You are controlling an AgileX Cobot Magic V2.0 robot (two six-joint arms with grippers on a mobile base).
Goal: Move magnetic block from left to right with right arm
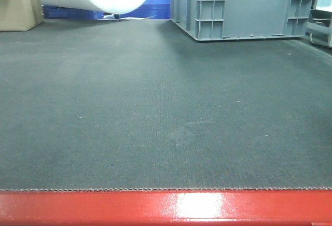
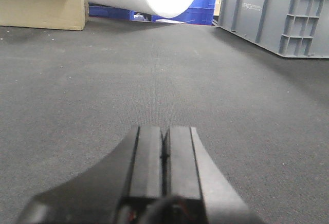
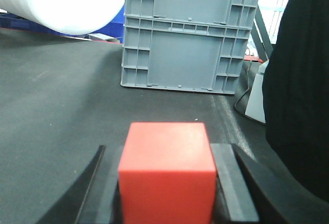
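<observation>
The small bright-red matte cube (image 3: 167,171) sits clamped between the black fingers (image 3: 234,183) of the right gripper (image 3: 167,188), above the dark textured mat (image 3: 56,116), with stacked grey plastic crates (image 3: 187,34) beyond. The left gripper (image 2: 164,157) has its fingers pressed together, empty.

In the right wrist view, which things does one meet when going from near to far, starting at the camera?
Right gripper holding the red magnetic block → bare dark mat → stacked grey plastic crates.
</observation>
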